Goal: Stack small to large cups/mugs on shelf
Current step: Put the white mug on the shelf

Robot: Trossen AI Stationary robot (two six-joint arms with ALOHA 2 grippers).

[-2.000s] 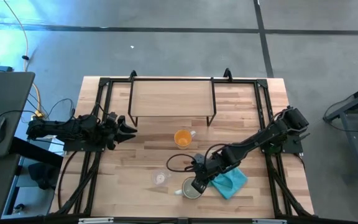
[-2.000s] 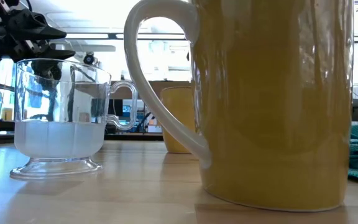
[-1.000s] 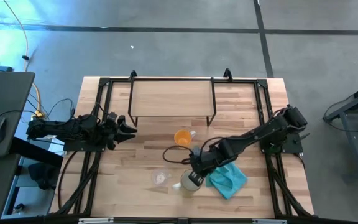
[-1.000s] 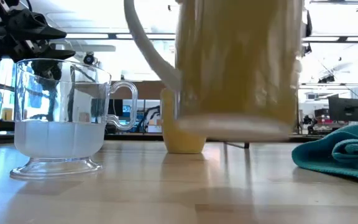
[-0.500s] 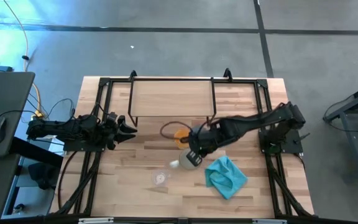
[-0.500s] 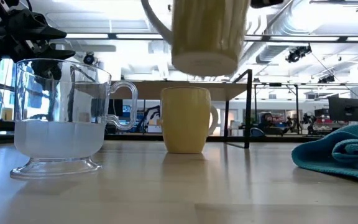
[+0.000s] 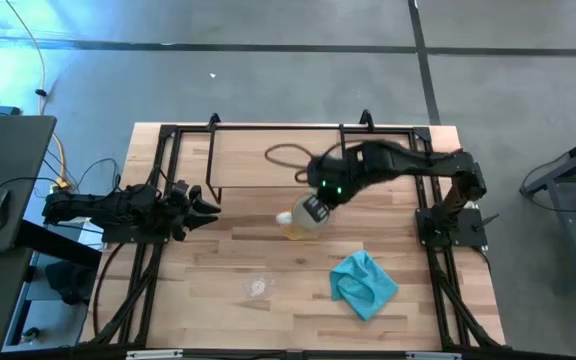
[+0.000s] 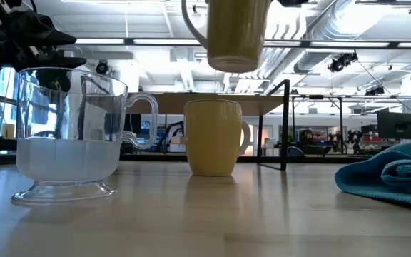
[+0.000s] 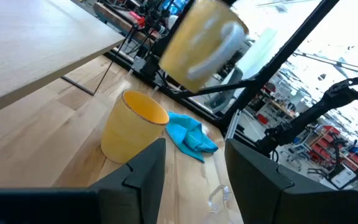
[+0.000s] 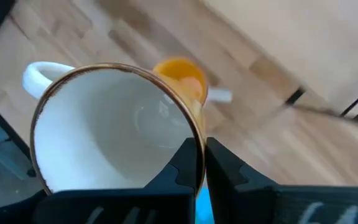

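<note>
Yellow mug (image 7: 298, 216) gripped at rim by right pincer (image 7: 315, 208), held aloft above orange mug (image 8: 212, 137) for shelf (image 7: 268, 155) placement.

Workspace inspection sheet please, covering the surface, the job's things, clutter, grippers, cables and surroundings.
Surface: wooden table, bare between the items.
Job's things: yellow mug held in the air above the orange mug, which stands on the table in front of the shelf; glass cup on the table nearer the front; shelf top bare.
Clutter: teal cloth on the table, right of the glass cup.
Grippers: right gripper clamped on the yellow mug's rim; left gripper open, waiting at the left edge.
Cables: a loop on the right arm, over the shelf.
Surroundings: grey floor; a desk with a mouse at left.
</note>
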